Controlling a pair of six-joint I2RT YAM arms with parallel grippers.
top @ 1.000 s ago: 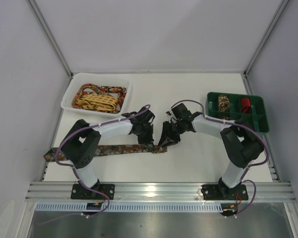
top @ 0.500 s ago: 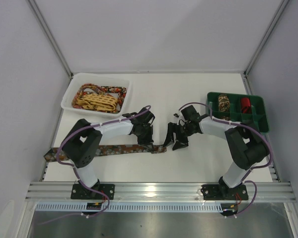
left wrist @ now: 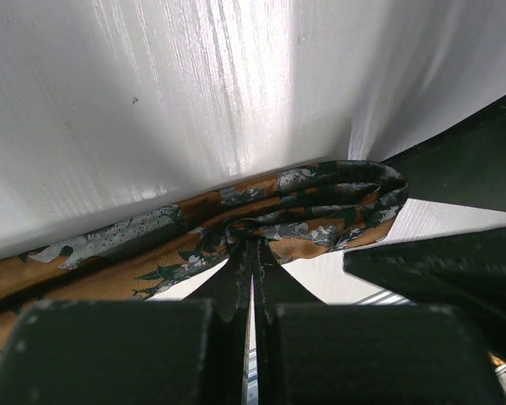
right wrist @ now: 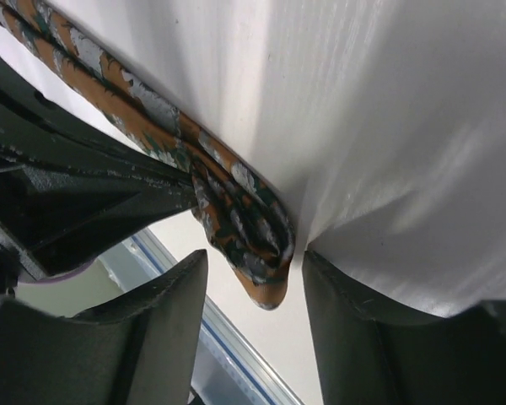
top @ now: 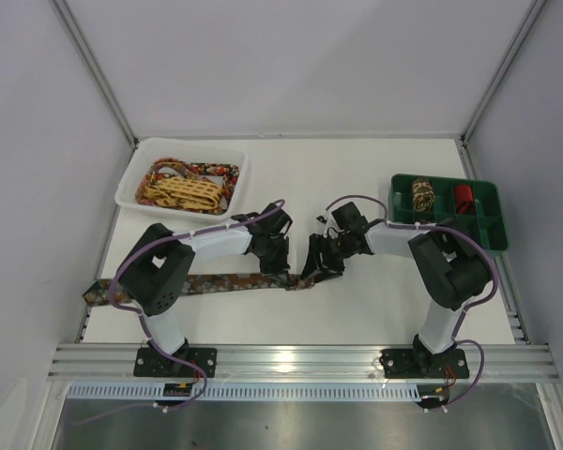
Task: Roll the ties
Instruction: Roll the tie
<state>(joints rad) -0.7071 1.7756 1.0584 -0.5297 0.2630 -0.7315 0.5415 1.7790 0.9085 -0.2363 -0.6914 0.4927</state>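
A dark brown and orange mottled tie [top: 206, 282] lies flat along the table's near left, its right end folded over. My left gripper [top: 274, 265] is shut on that folded end [left wrist: 261, 224], pinching the fabric at its fingertips. My right gripper [top: 311, 264] is open, its fingers [right wrist: 164, 312] either side of the tie's folded tip [right wrist: 253, 245], not closed on it. A yellow lattice tie [top: 180, 192] and a red-floral tie [top: 216, 172] lie in a white tray [top: 235, 155]. Two rolled ties, one mottled [top: 422, 196] and one red [top: 463, 198], sit in a green tray [top: 488, 230].
The white tray stands at the back left, the green compartment tray at the right edge. An aluminium rail [top: 300, 356] runs along the near edge. Grey walls close in the left and right sides.
My right gripper swung out to the right, then came back left to the tie's folded end. My left gripper stayed on the tie.
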